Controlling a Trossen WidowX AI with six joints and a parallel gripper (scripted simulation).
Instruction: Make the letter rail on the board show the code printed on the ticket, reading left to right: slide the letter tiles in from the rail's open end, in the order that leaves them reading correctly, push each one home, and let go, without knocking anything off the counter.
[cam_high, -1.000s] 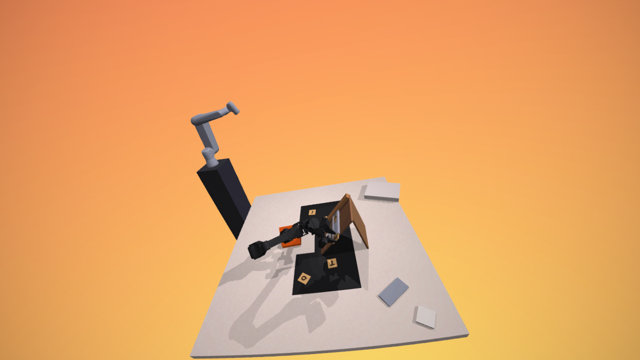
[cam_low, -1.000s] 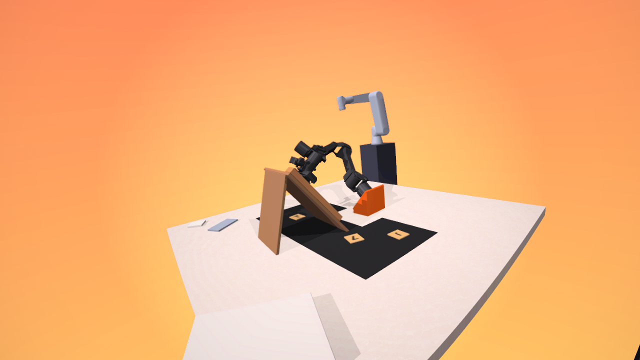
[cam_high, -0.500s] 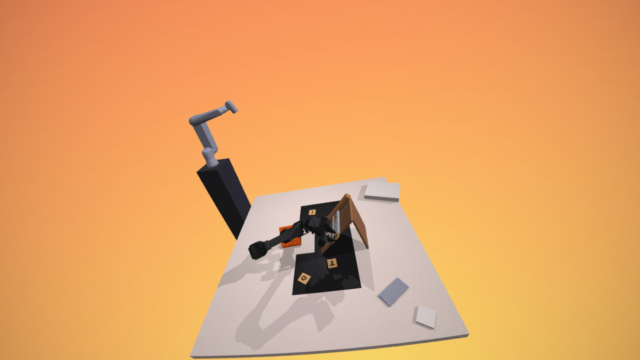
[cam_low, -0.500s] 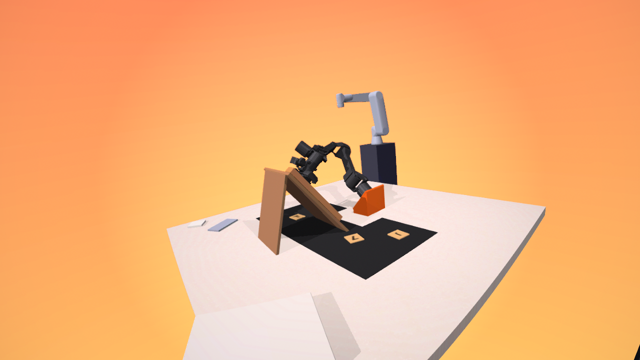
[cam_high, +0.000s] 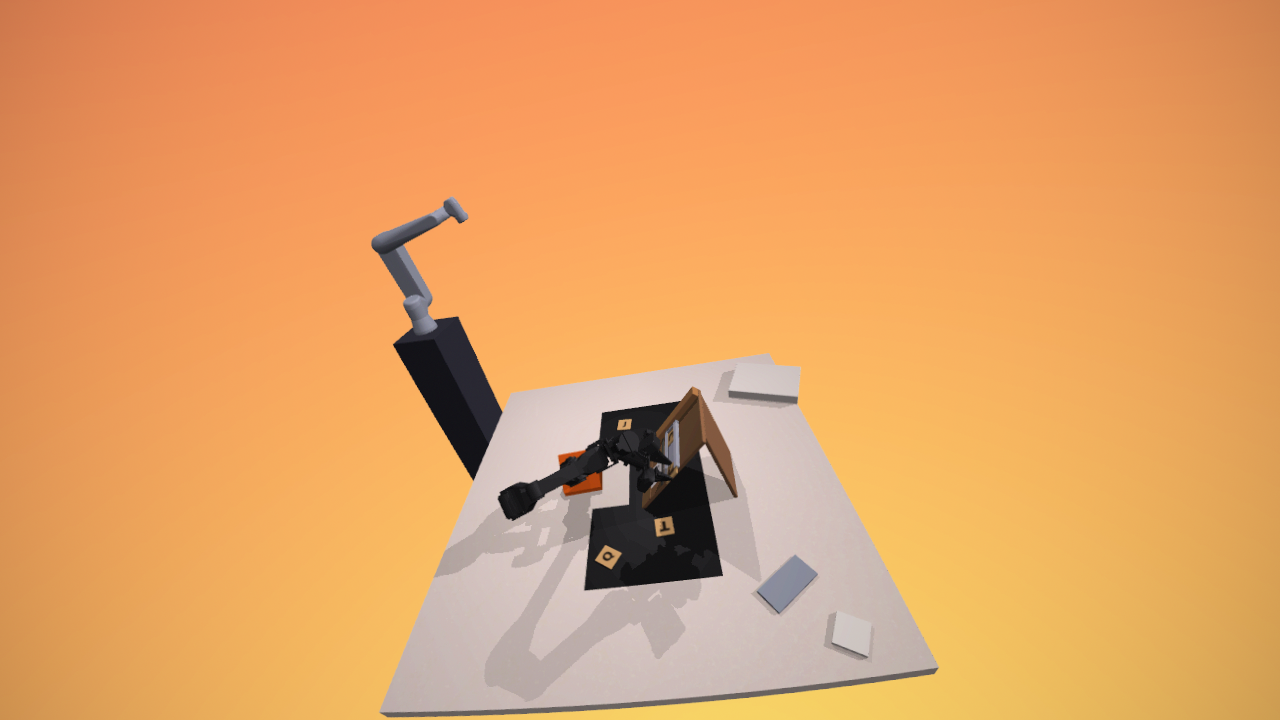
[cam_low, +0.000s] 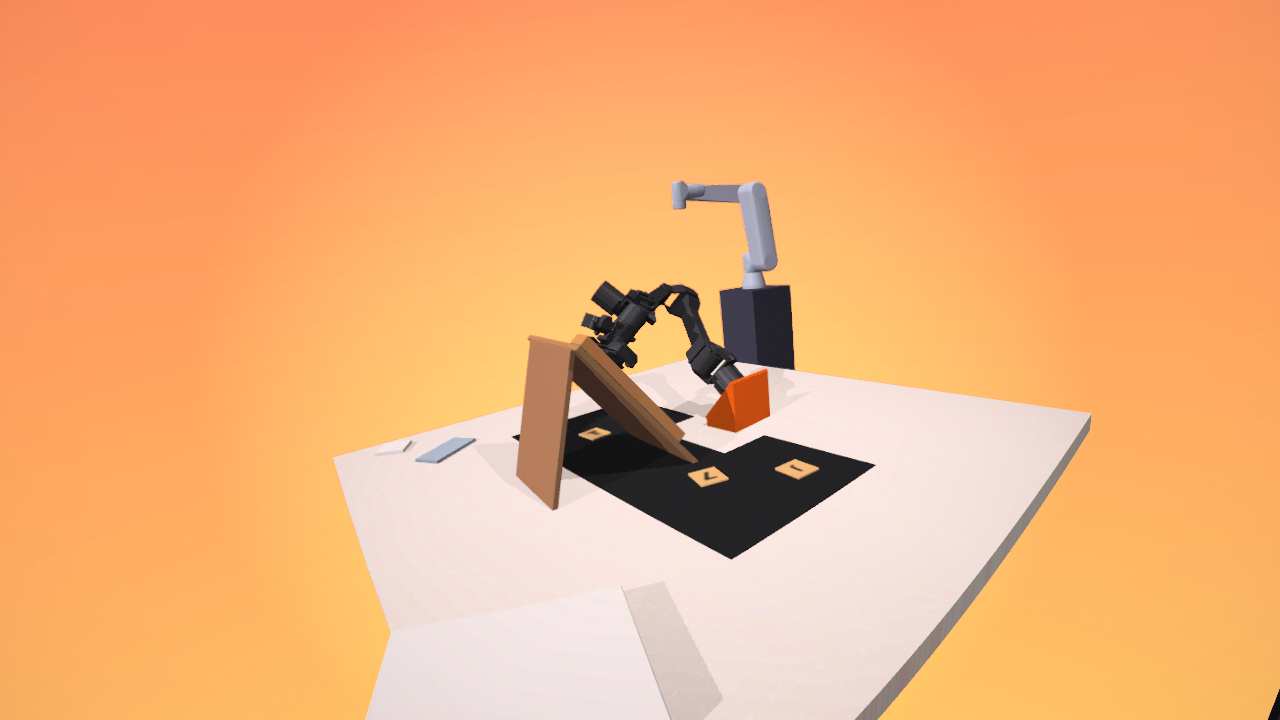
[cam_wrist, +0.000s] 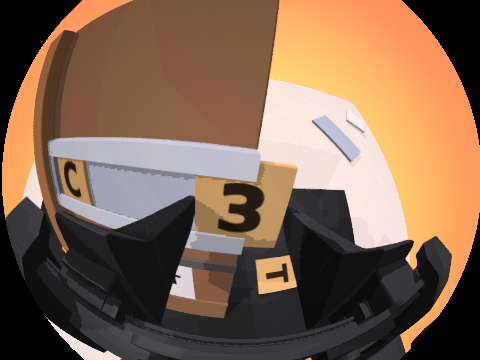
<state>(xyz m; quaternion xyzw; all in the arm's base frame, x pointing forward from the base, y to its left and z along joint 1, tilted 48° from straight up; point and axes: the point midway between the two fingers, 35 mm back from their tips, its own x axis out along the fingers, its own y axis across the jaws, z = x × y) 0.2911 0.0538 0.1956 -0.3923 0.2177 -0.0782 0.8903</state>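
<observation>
My gripper (cam_high: 664, 470) (cam_wrist: 240, 208) is shut on the 3 tile (cam_wrist: 240, 207), upright at the right, open end of the pale rail (cam_wrist: 150, 155). The tile's left part sits behind the rail's lips; its right part sticks out. The C tile (cam_wrist: 74, 181) is at the rail's far left, with a gap between. The rail is on the leaning brown board (cam_wrist: 165, 75) (cam_low: 543, 420). The T tile (cam_high: 663, 526) (cam_wrist: 276, 274) and Q tile (cam_high: 608, 557) lie on the black mat. Two more tiles (cam_low: 708, 476) (cam_low: 796, 469) lie there, their characters unclear. The ticket (cam_wrist: 185, 283) is mostly hidden by my left finger; its code is unreadable.
The black mat (cam_low: 725, 528) lies under the board on the pale counter (cam_high: 850, 555). A blue-grey slab (cam_high: 787, 583) (cam_wrist: 336, 138) and small white block (cam_high: 851, 634) lie to one side. A white box (cam_high: 764, 382) is beyond the board. An orange block (cam_low: 750, 400) stands by my arm's base. A grey arm (cam_high: 407, 268) stands beyond the counter.
</observation>
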